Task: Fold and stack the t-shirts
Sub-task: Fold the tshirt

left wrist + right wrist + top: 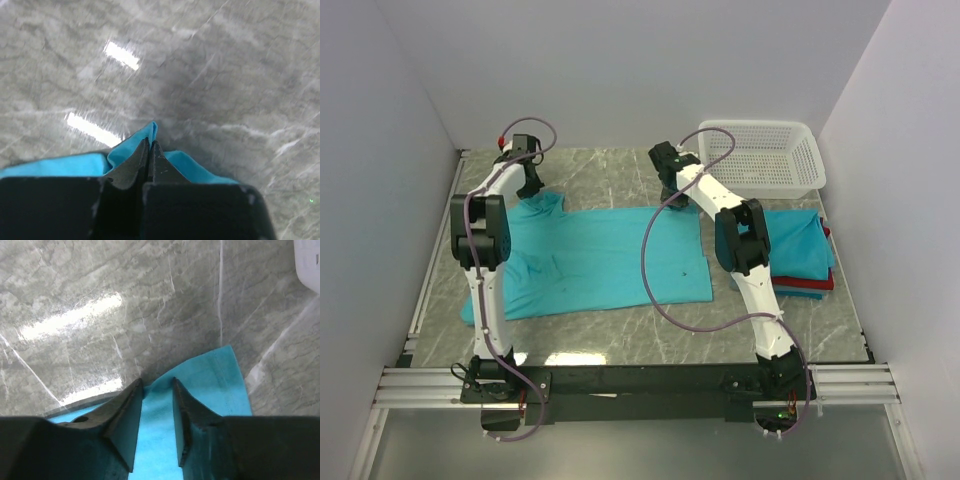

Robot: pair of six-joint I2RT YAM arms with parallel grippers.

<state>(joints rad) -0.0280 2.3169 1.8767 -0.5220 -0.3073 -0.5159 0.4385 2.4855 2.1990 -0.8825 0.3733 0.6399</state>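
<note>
Watching the feeds, I am seeing the left gripper (pixel 150 143) pinching one far corner of the teal shirt (pixel 610 262), which is lying spread on the table (pixel 610 170); the right gripper (pixel 157 384) is sitting with fingers apart over the other far corner, near the folded stack (pixel 800 250)

- No text, label, brand, number or sign can be read in any view.
</note>
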